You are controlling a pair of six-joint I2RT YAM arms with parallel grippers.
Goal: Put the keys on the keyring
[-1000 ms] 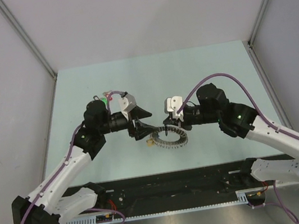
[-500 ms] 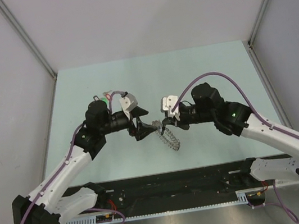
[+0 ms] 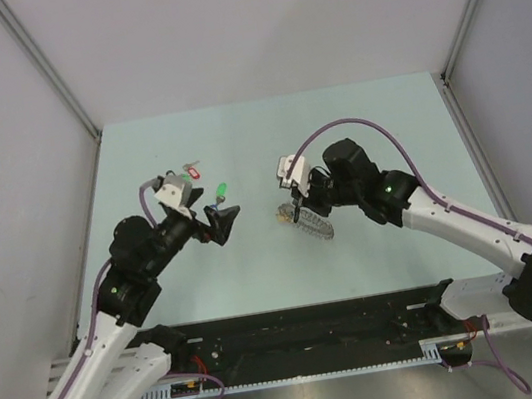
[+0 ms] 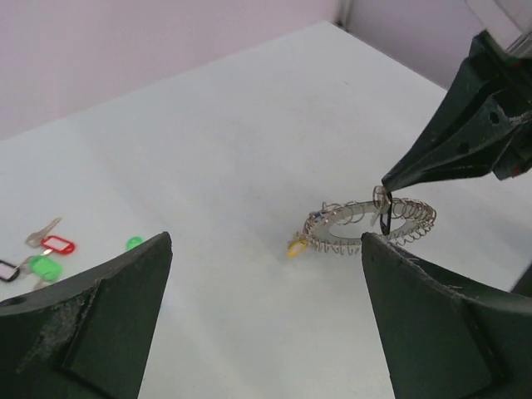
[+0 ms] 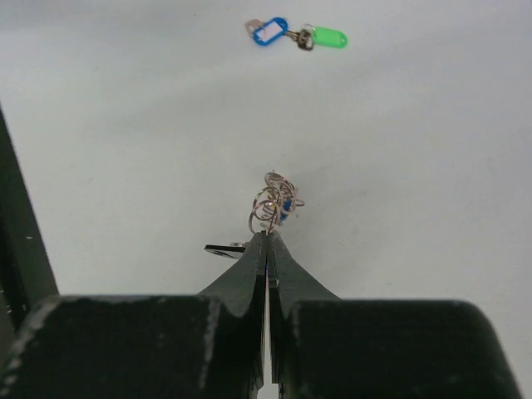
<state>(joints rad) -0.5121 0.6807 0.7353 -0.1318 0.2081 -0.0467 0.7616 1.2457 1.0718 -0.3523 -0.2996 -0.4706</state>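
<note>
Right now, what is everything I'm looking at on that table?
keyring: one, silvery coiled wire, mid-table, pinched at its rim
yellow tag: one, yellow, at the ring's edge away from the pinch
blue-tagged key: one, blue, loose on the table
green tag: one, bright green, right beside the blue one
key cluster: red, green and black tags, silver keys, apart from the ring
table: one, pale green
left gripper: one, black, open, empty
right gripper: one, black, shut on the keyring
</note>
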